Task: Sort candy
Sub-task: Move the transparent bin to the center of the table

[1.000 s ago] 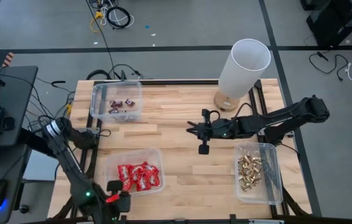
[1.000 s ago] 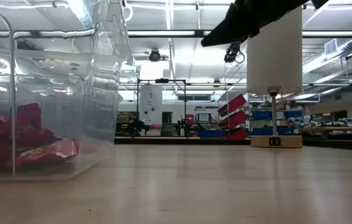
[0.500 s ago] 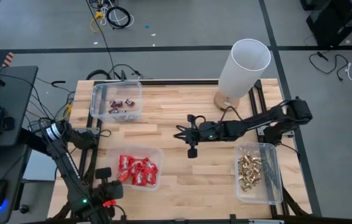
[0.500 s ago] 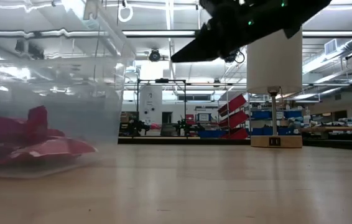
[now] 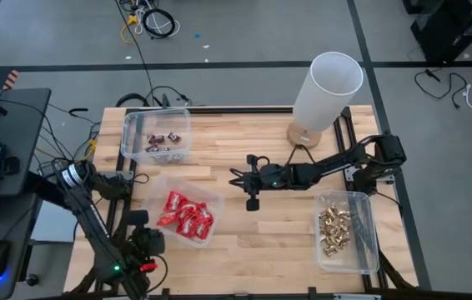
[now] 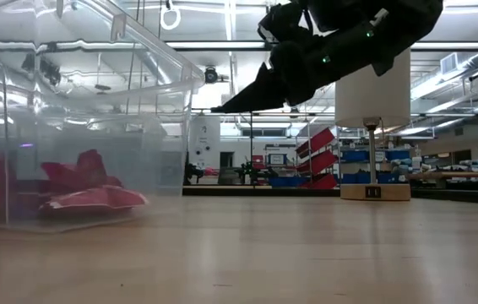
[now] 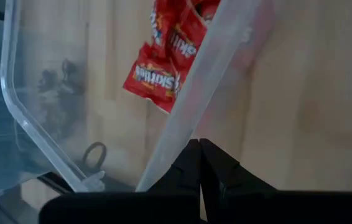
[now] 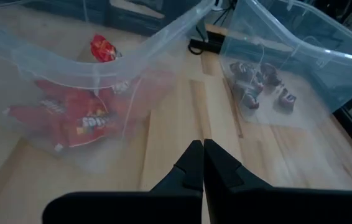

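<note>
Left hand (image 5: 146, 244), fingers pressed together and holding nothing, sits at the near corner of the clear plastic bin of shiny red candy packets (image 5: 184, 217), touching or just beside its wall; the wrist view shows the closed fingertips right against that clear wall. This bin (image 5: 163, 185) lies skewed on the light wooden bench (image 5: 244, 242), and in the low view one side looks lifted, so it seems to be in the middle of a push or tilt.

Right hand (image 5: 246, 180), likewise closed and empty, hangs above the bare bench just beyond the far side of the red-packet bin, pointing toward it.

Away from that bin, toward the bench's back edge, a second clear plastic bin (image 5: 129, 133) holds a few dark purple-brown mini bars (image 5: 163, 142). Well apart on the other side, past the right hand, a third clear bin (image 5: 365, 242) holds the gold-foil pieces (image 5: 333, 230). A tall white cylinder on a wooden base (image 5: 323, 96) stands at the back of the bench.

As a judgement, the sorting looks essentially finished: each kind sits in its own bin and no loose sweets show on the bench. What remains appears to be only straightening or repositioning the red-packet bin.
</note>
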You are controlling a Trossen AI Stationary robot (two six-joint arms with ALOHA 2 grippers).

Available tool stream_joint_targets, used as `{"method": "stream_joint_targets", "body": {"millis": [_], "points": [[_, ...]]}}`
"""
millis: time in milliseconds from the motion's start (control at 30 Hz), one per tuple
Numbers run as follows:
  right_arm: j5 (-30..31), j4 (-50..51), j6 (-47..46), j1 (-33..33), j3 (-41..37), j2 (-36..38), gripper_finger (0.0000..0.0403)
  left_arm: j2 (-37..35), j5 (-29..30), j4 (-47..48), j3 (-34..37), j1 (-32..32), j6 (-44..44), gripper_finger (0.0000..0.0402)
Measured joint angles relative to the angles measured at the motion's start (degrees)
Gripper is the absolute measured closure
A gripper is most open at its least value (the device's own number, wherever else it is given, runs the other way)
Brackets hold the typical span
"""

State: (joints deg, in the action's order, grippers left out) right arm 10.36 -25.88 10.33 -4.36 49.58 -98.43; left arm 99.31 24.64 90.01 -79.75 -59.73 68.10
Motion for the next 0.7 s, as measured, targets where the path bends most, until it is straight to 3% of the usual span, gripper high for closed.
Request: {"method": "stream_joint_targets", "body": {"millis": [167,500,700], "points": [[-0.01,-0.40,0.33,0.00,0.02,0.02,0.0403,0.00,3.45,-0.18,5.19,0.49,1.70,0.0401],[-3.38,-0.64,1.88,0.00,0.02,0.02,0.0403,0.00,17.84,-0.40,14.32,3.70,5.04,0.0401],[-4.53,0.34,1.93,-0.41,0.02,0.02,0.0403,0.00,19.88,-0.39,18.06,7.51,6.11,0.0401]]}}
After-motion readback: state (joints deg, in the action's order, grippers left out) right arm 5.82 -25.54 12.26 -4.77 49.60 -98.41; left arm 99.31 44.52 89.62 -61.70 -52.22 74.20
